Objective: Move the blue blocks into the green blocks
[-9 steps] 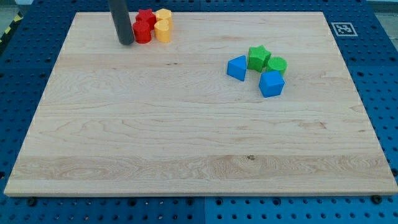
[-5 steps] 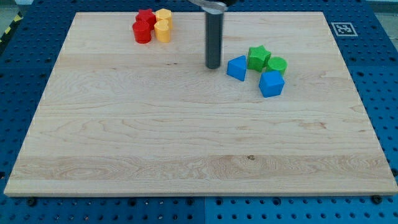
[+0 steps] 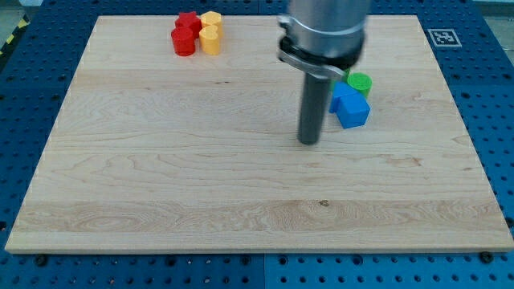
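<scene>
My tip [image 3: 308, 141] rests on the wooden board [image 3: 161, 160], below and to the left of the blue and green cluster. A blue faceted block [image 3: 352, 109] sits at the rod's right, just above the tip's level. A green round block [image 3: 359, 83] lies right above it, touching or nearly so. The blue [image 3: 334, 98] triangular block shows beside the rod; the green star block is mostly hidden behind the arm.
Two red blocks [image 3: 185, 35] and two yellow blocks [image 3: 210, 32] are bunched at the board's top left. A black-and-white marker tag [image 3: 443, 37] sits at the board's top right corner. Blue pegboard [image 3: 490, 80] surrounds the board.
The rod went from beside the red blocks at the top left, past the blue triangle's left side, down and right to below-left of the cluster. The arm now covers most of the star.
</scene>
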Available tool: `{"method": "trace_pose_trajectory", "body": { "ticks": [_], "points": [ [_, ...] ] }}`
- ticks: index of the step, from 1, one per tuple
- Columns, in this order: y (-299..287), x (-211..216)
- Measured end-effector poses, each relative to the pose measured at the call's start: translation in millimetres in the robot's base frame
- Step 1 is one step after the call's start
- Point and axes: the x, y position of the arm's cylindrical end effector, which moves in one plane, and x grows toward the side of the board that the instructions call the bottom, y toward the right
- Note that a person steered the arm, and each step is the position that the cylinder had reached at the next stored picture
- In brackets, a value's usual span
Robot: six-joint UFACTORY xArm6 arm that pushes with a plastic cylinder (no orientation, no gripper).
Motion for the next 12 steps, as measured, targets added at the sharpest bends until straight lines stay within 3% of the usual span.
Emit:
{"method": "trace_pose_trajectory", "body": {
  "ticks": [1, 2, 5, 6, 8, 12],
  "points": [
    [68.5, 9.3],
    [89.2, 5.5],
    [23.1, -18.1],
    [25.1, -29.9],
    [73.9, -10.4],
    [38.1, -42.0]
  ]
}}
